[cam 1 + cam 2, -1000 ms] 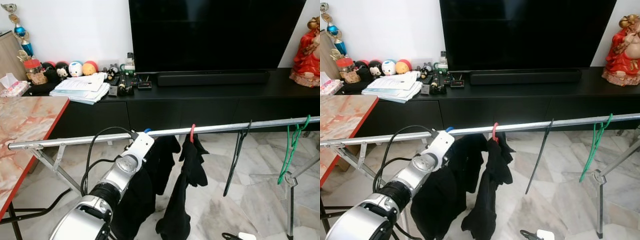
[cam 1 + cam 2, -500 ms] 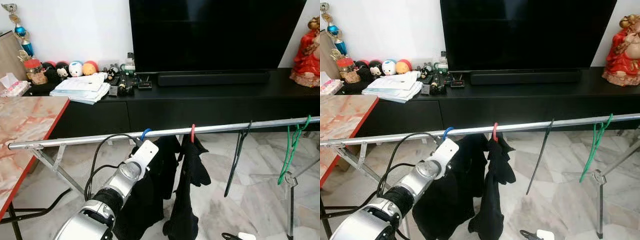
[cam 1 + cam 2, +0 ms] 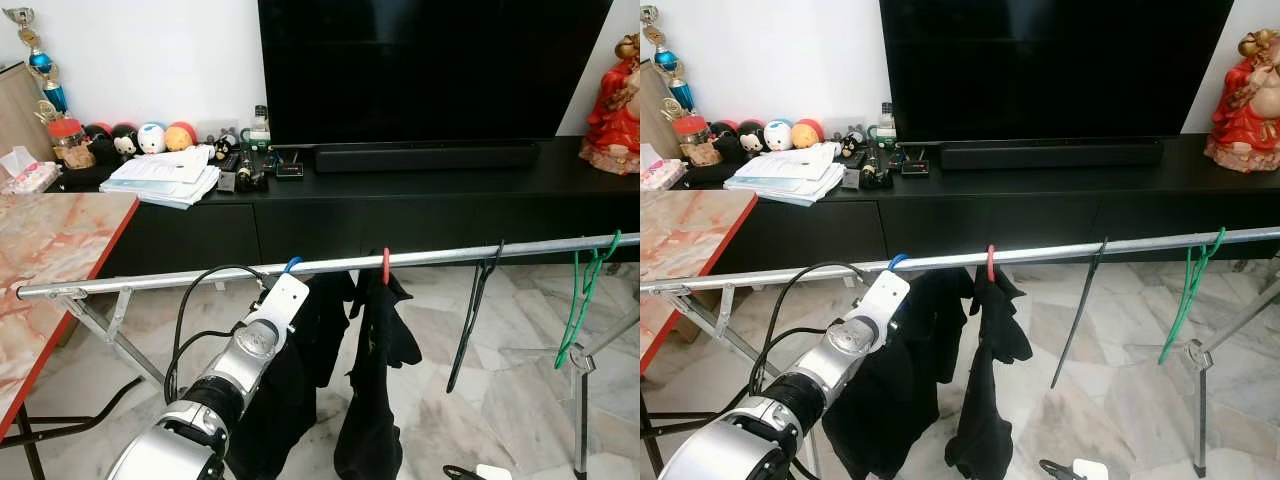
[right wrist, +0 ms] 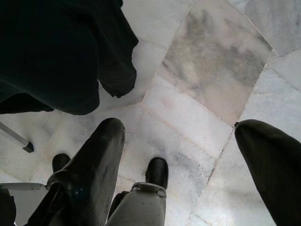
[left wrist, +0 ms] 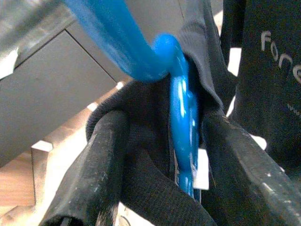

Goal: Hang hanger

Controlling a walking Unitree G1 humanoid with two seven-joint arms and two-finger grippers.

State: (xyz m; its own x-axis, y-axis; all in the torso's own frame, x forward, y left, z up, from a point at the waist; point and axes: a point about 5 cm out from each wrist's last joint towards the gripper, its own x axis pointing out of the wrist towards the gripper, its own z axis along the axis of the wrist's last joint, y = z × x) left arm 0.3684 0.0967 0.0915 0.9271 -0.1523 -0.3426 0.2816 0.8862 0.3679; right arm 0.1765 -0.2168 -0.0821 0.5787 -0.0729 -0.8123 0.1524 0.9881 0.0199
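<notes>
Still close under the long silver metal drying rail (image 3: 420,257), with the left tool (image 5: 155,155) at the neck of the blue plastic hanger (image 5: 181,127). Fingers (image 5: 94,174) spread either side of the hanger's stem with black cloth between, not pressed onto the plastic as far as can be seen. Blue hook (image 3: 291,264) over the rail, left of centre, carrying a black shirt (image 3: 300,370) that hangs down behind the silver left arm (image 3: 240,360).

Just right of it, a red plastic hanger hook (image 3: 385,266) on the same rail with a second black garment (image 3: 375,380), swung slightly compared with a second ago. Farther right, an empty black hanger (image 3: 470,320), then a green plastic hanger (image 3: 580,300) near the rail's right end.

Right tool (image 4: 188,169) low over the pale marble floor (image 4: 211,70), fingers wide apart, holding nothing.

Beyond the rail, a long black TV cabinet (image 3: 400,205) with a large dark television (image 3: 430,70); at the near left, a red-edged marble-patterned surface (image 3: 50,260).
</notes>
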